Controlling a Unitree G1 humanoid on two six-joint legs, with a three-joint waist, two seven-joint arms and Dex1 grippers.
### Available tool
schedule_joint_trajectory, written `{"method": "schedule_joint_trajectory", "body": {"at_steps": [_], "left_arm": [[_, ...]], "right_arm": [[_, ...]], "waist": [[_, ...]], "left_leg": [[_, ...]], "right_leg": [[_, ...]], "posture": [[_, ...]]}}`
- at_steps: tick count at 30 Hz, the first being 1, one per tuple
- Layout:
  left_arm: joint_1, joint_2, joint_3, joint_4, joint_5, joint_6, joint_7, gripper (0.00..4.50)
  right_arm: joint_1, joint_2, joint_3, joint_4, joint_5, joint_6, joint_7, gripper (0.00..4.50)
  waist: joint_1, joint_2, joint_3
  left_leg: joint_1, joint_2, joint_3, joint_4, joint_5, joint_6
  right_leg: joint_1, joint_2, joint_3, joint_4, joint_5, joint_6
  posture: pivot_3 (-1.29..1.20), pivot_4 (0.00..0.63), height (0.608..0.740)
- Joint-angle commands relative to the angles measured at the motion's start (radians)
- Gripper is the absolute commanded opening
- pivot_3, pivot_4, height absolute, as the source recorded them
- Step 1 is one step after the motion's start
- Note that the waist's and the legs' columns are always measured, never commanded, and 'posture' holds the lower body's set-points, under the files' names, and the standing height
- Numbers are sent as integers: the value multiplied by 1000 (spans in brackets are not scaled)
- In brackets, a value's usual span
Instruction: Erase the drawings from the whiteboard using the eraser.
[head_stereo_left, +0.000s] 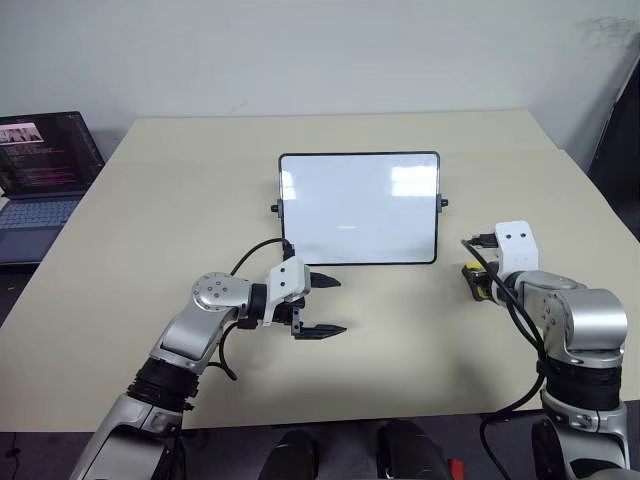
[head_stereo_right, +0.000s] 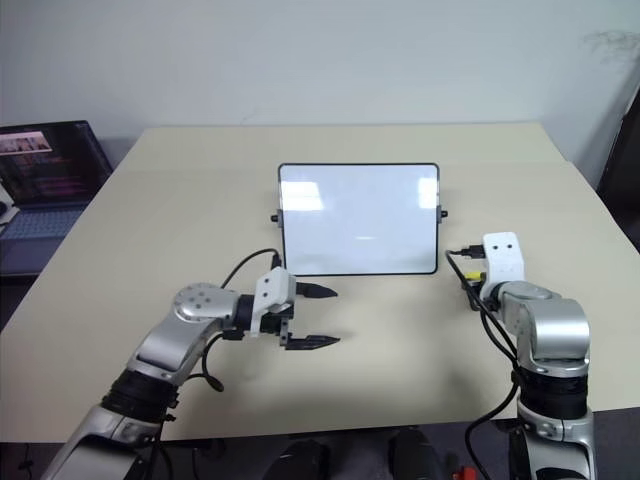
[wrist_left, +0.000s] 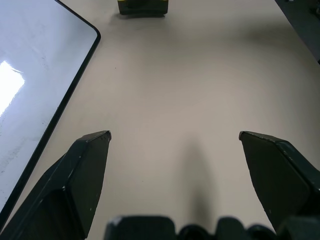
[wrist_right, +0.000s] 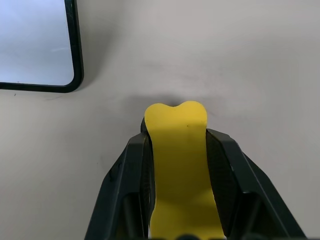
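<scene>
Nearest, the left pincer (head_stereo_left: 325, 305) hovers spread wide over the bench (head_stereo_left: 150, 220). The right pincer (wrist_right: 176, 145) pinches the yellow eraser (wrist_right: 177, 150) just off the whiteboard's corner. Beyond lies the whiteboard (head_stereo_left: 358, 208), gleaming white at mid-bench.

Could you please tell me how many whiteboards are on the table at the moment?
1. The whiteboard lies at the middle of the table, ahead of and between the left pincer and the right pincer.

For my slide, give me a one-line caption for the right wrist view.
Right gripper shut on the yellow eraser above the table, whiteboard corner nearby.
</scene>
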Motion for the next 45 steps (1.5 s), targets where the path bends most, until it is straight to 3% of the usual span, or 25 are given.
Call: {"method": "schedule_joint_trajectory", "body": {"at_steps": [1,7,12,15,17,21,35,45], "left_arm": [[-23,4,20,-24,-1,-4,4,4500],[-25,5,18,-28,-1,-1,4,4500],[-29,5,18,-30,-1,2,4,4500],[-29,6,18,-34,-1,4,4,4500],[-29,6,17,-35,-1,5,3,4500],[-29,6,17,-34,0,6,3,4500],[-8,11,56,-96,-40,54,29,4500],[80,-24,230,-371,-135,284,313,4500]], "right_arm": [[-22,-13,-16,-16,13,-12,4,1707],[-16,-21,-11,-22,14,-16,6,1707],[-19,-15,-15,-16,16,-13,5,3093],[-18,-16,-14,-19,19,-12,5,3093],[-16,-18,-12,-21,19,-11,2,3379],[-17,-13,-14,-18,22,-12,-2,4486],[-35,-14,-24,-36,15,-40,-23,4486],[-30,-35,-53,-99,-27,-221,-89,4486]], "waist": [[0,0,0],[0,0,0],[0,0,0],[0,0,0],[0,0,0],[0,0,0],[0,0,0],[0,0,0]], "left_leg": [[0,0,0,0,0,0],[0,0,0,0,0,0],[0,0,0,0,0,0],[0,0,0,0,0,0],[0,0,0,0,0,0],[0,0,0,0,0,0],[0,0,0,0,0,0],[0,0,-1,0,0,0]], "right_leg": [[0,0,0,0,0,0],[0,0,0,0,0,0],[0,0,0,0,0,0],[0,0,0,0,0,0],[0,0,0,0,0,0],[0,0,0,0,0,0],[0,0,0,0,0,0],[-1,0,1,0,0,0]], "posture": [[0,150,740],[0,150,740],[0,150,740],[0,150,740],[0,150,740],[0,150,740],[0,150,740],[0,150,740]]}}
